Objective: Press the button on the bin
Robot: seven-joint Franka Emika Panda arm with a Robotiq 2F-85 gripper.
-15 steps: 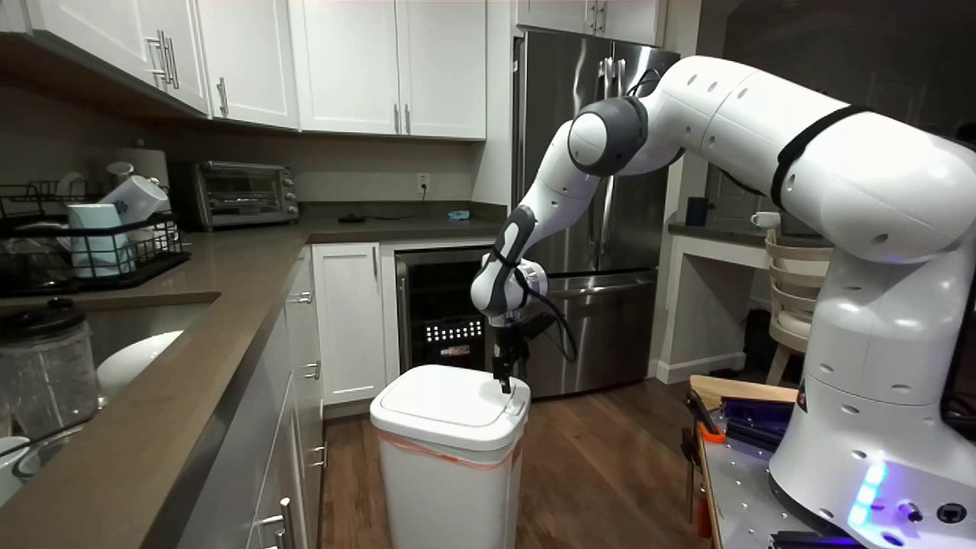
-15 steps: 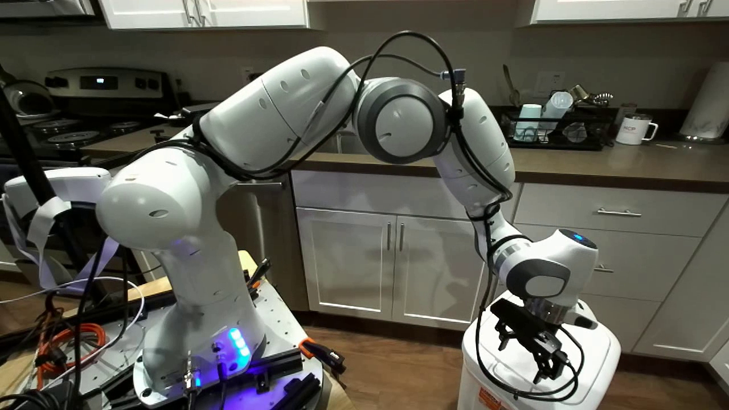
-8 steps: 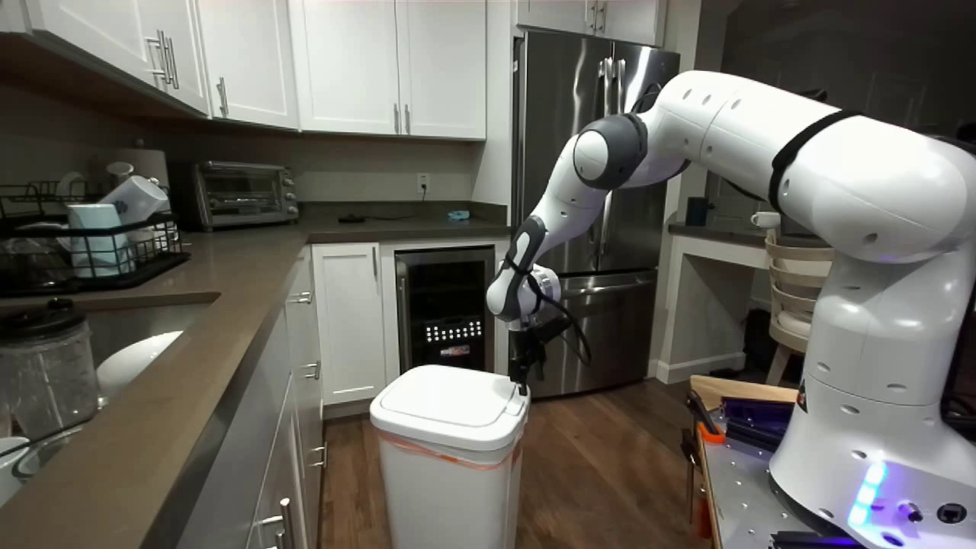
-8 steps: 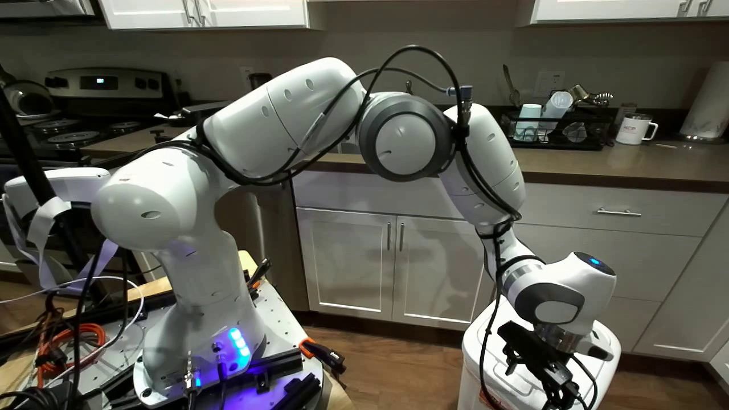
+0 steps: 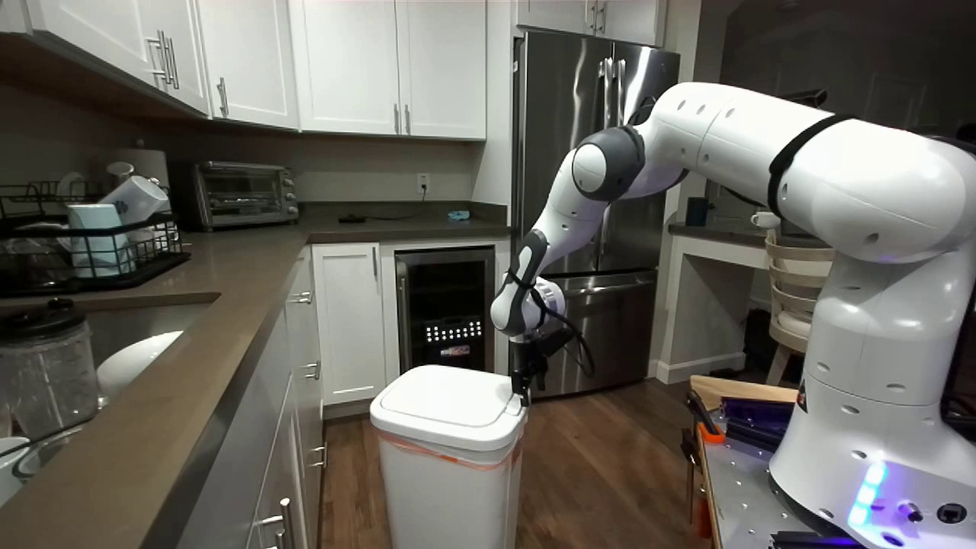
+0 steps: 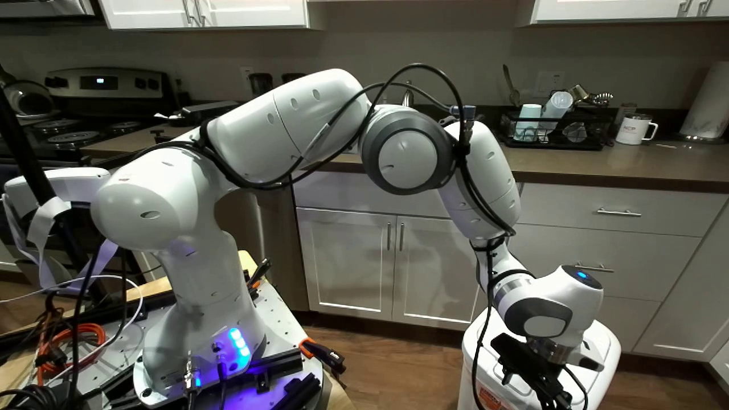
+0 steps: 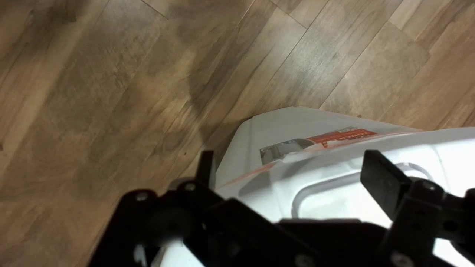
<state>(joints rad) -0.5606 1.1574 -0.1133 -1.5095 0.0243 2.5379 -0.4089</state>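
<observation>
The tall white bin [image 5: 450, 488] stands on the floor with its flat lid [image 5: 442, 396] closed. It also shows in another exterior view [image 6: 605, 347], partly covered by the arm. My gripper [image 5: 524, 398] points down at the lid's edge on the robot's side. In the wrist view my gripper [image 7: 289, 163] is open with nothing between its wide-spread fingers. One finger is over the floor just beside the bin's corner, the other over the lid. A small curved outline [image 7: 417, 168], perhaps the button, shows partly behind that second finger. I cannot tell whether a fingertip touches the lid.
A counter [image 5: 229, 305] with cabinets runs along one side of the bin. A steel fridge [image 5: 587, 335] and a small glass-door cooler [image 5: 446, 305] stand behind it. The robot's base table [image 5: 740, 473] holds tools. Black cables [image 6: 484, 353] hang beside the wrist.
My gripper has moved down and toward the robot-side edge of the lid. In the last half second it has sunk slightly further and shifted a little sideways. The bin has not moved.
</observation>
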